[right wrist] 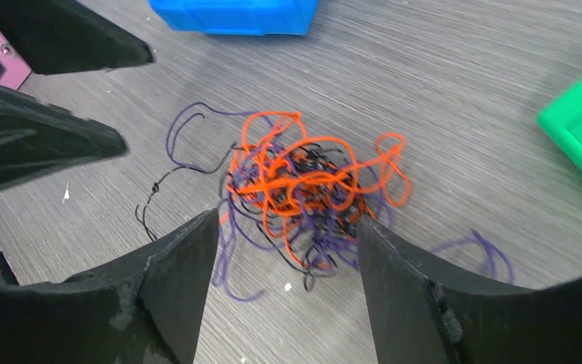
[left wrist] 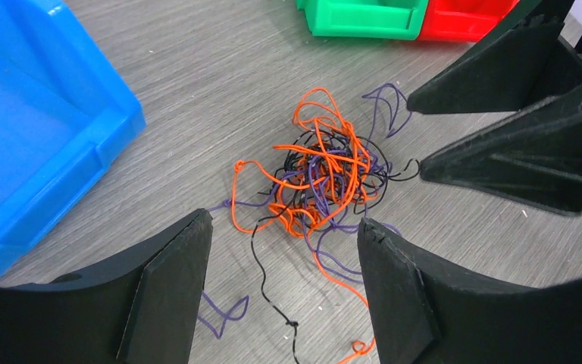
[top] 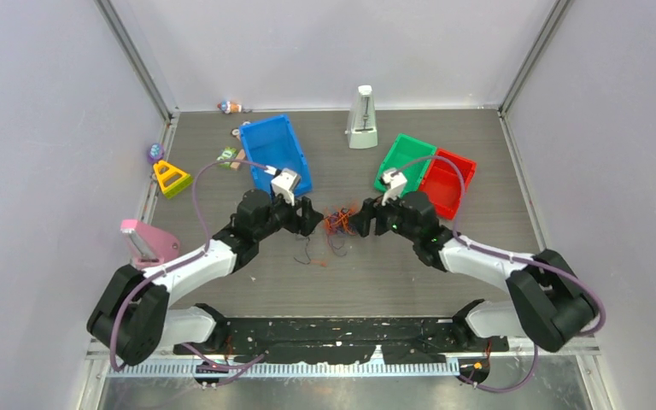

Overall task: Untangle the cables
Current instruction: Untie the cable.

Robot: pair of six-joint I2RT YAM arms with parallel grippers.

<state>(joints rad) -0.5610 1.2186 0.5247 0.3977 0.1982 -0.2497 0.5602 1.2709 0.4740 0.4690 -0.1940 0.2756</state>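
Two arms (top: pixel 196 260) angle inward, low over the desk (top: pixel 410 273); we see left fingers (left wrist: pixel 174 280) and right fingers (right wrist: pixel 182 280) spread, tangled cables (left wrist: pixel 318 182) lying between them.

Bench (top: pixel 410 273), grey wood-grain top: cables (top: pixel 339 220), one tangled clump of orange, purple and black strands, lying between the left tool (top: pixel 312 218) and the right tool (top: pixel 362 221). Beyond the left tool, a blue bin (top: pixel 278 154); beyond the right tool, a green bin (top: pixel 404 161) and a red bin (top: pixel 448 182) side by side, and a white upright item (top: pixel 361 118) farther back. Well left of the left tool: a yellow triangular block (top: pixel 171 178), a pink block (top: pixel 147 241) and a small green packet (top: pixel 228 156).
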